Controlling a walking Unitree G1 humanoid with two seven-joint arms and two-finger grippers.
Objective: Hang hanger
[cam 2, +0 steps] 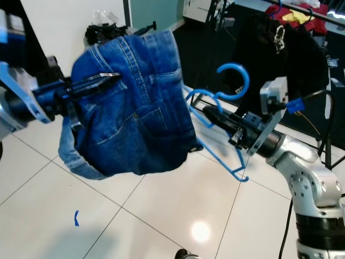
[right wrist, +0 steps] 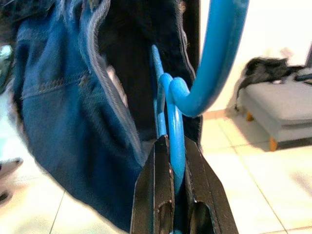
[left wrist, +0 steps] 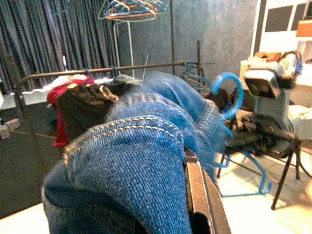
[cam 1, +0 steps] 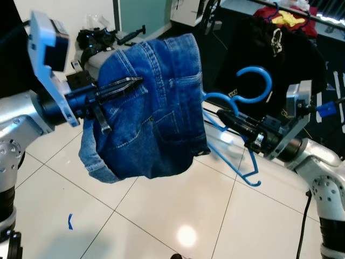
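- the right gripper holds a blue hanger in the air; its two black fingers are narrowed onto the plastic stem just below the hook, which curls up above the fingertips.
- the hanger's lower bar drops down below the jaws, and its far shoulder is hidden inside the denim shorts, so how far it reaches in cannot be told.
- the left gripper holds the shorts in the air from the opposite side; the fingers lie close together and pinch the denim.
- in the left wrist view the denim is blurred and blocks most of the finger.
- beyond both grippers stands a clothes rail with dark and red garments; its top is cut off in the head views.
- white tiled floor lies below, with a small blue mark of unclear kind.
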